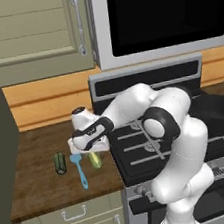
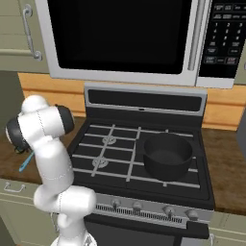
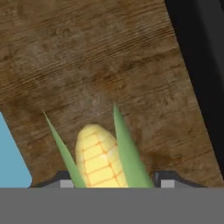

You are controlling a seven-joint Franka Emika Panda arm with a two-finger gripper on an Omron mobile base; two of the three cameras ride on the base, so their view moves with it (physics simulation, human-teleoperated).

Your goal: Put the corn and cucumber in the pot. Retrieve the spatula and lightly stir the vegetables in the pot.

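Corn (image 3: 99, 157) lying between spread fingers (image 3: 168, 181) of gripper (image 3: 114, 183), near counter (image 3: 87, 65) edge by stove; contact not discernible.

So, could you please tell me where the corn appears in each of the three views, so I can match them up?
Left base view: the corn lies on the wooden counter under the tool, right of the spatula.
Right base view: I cannot find it; the arm covers that stretch of counter.
Hand view: the corn sits bottom centre, between the tool's tips.
Shared landmark: the light-blue spatula beside it.
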